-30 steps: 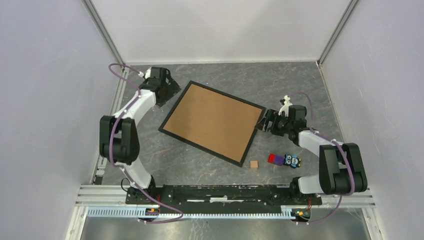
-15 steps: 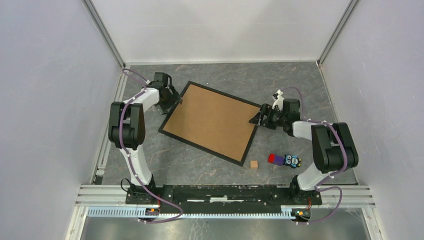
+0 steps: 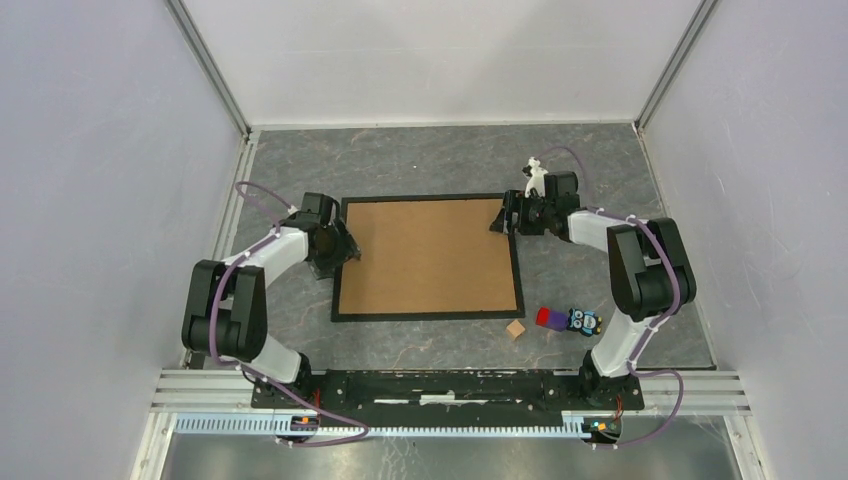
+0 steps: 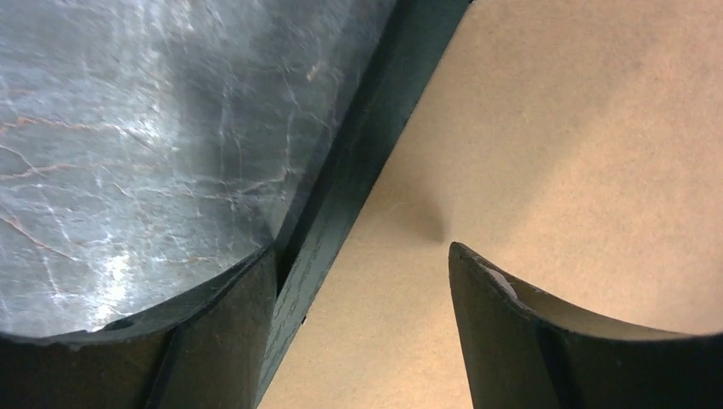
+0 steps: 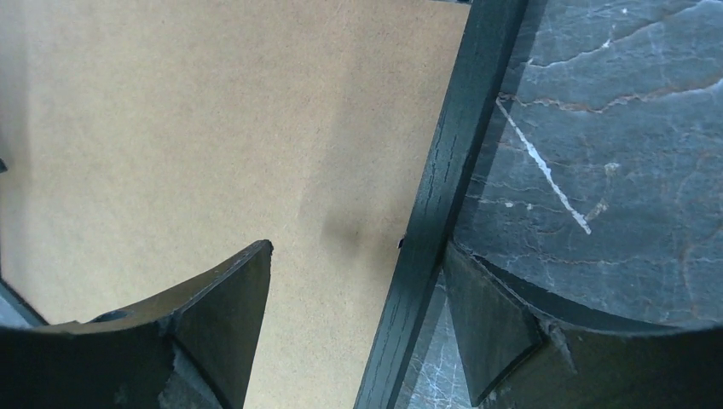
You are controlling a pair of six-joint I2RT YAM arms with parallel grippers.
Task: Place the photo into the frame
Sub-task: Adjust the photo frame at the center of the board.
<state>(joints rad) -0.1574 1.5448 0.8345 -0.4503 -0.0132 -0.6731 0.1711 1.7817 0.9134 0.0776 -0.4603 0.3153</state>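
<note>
Both claws, the left gripper [image 3: 336,246] and right gripper [image 3: 501,217], are held wide astride opposite rails of the large thin black rectangular picture frame [image 3: 430,316], seemingly to steady it at picture centre, brown backing board [image 3: 425,255] uppermost. Skewed a second ago, the frame is now squared; no photo is seen.

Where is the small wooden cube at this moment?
In the top view, the cube lies right of centre, just off the near right corner of the frame. The purple toy is close by on its right.
</note>
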